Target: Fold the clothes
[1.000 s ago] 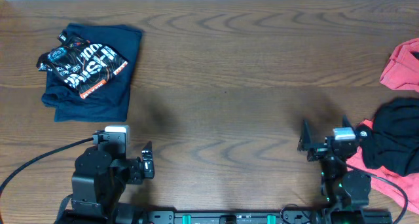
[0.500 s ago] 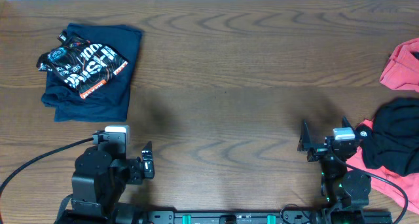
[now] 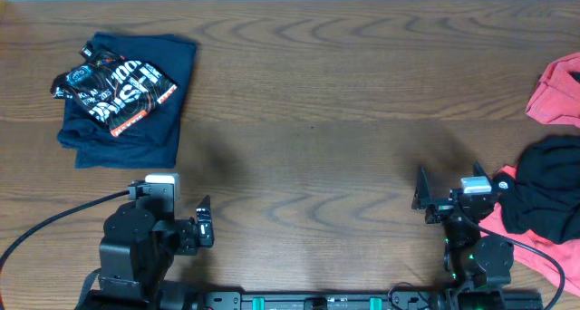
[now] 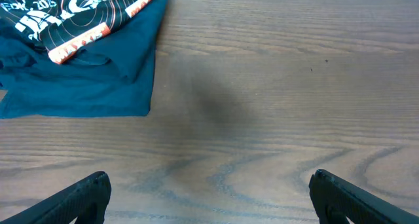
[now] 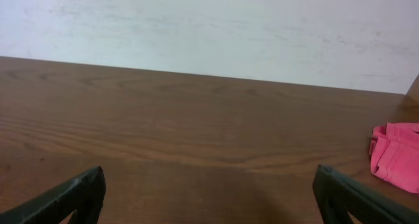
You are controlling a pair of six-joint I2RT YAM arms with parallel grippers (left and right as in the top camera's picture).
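Observation:
The black jersey (image 3: 116, 94) with orange lines and white lettering lies folded on a folded navy garment (image 3: 136, 138) at the table's far left. The left wrist view shows the jersey (image 4: 72, 14) and the navy garment (image 4: 85, 86) at its upper left. My left gripper (image 4: 209, 198) stands open over bare wood near the front edge, well short of that pile. My right gripper (image 5: 209, 194) is open too, with nothing between its fingers. A crumpled black garment (image 3: 544, 192) lies just to the right of it, on top of a coral-red one (image 3: 530, 247).
Another coral-red garment (image 3: 557, 91) lies bunched at the far right edge and shows in the right wrist view as the coral-red garment (image 5: 395, 155). The brown wooden table (image 3: 308, 120) ends at a white wall (image 5: 209, 27) behind. Both arm bases sit at the front edge.

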